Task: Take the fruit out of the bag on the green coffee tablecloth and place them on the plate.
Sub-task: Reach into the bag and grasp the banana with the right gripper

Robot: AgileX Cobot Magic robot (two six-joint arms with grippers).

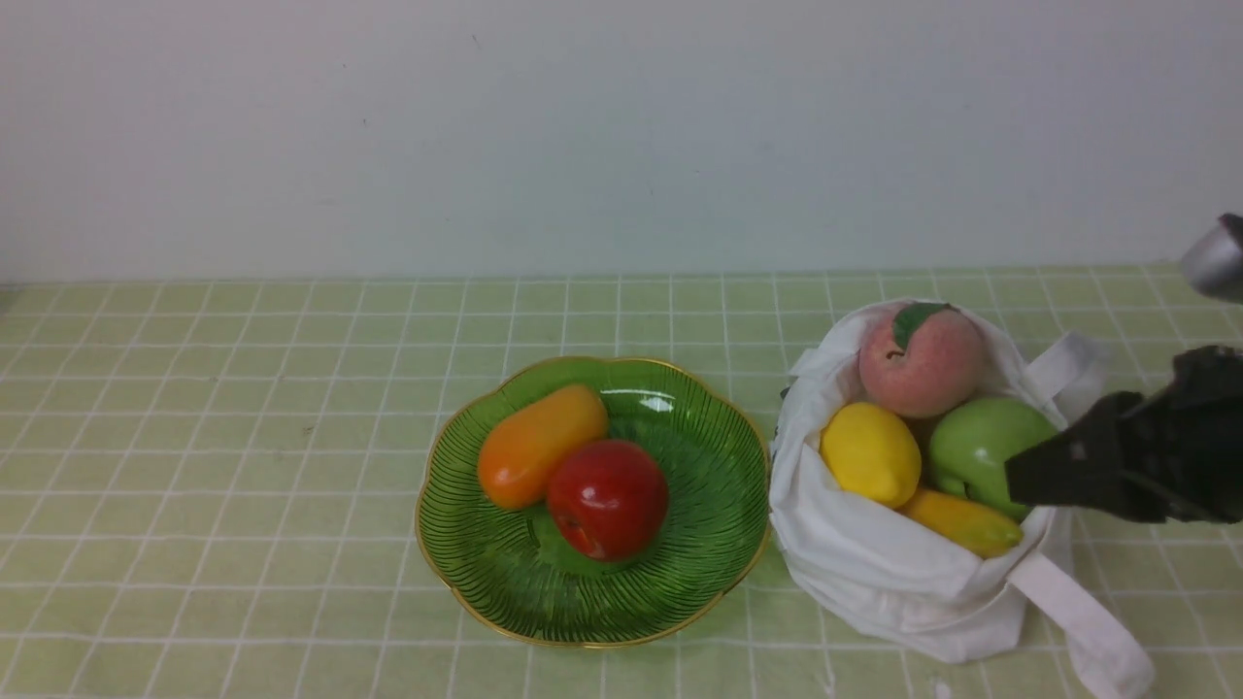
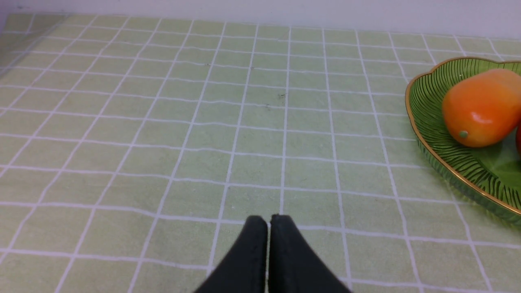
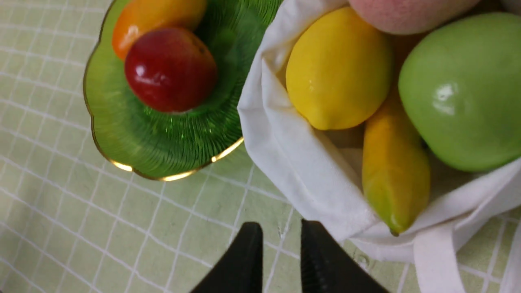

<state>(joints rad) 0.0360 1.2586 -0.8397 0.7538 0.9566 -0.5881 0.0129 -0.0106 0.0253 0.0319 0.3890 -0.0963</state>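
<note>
Now: unloading bag (image 1: 893, 573); right pincer (image 3: 281, 228) parted, holding nothing, at bag's three o'clock. Lemon (image 1: 870, 454) inside, toward nine o'clock; next move likely calls for wider spread.

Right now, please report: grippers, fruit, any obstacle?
Left gripper shut, empty; right gripper open, empty. Lemon, peach, green apple, banana in bag. Strap beside banana, possible snag.
</note>
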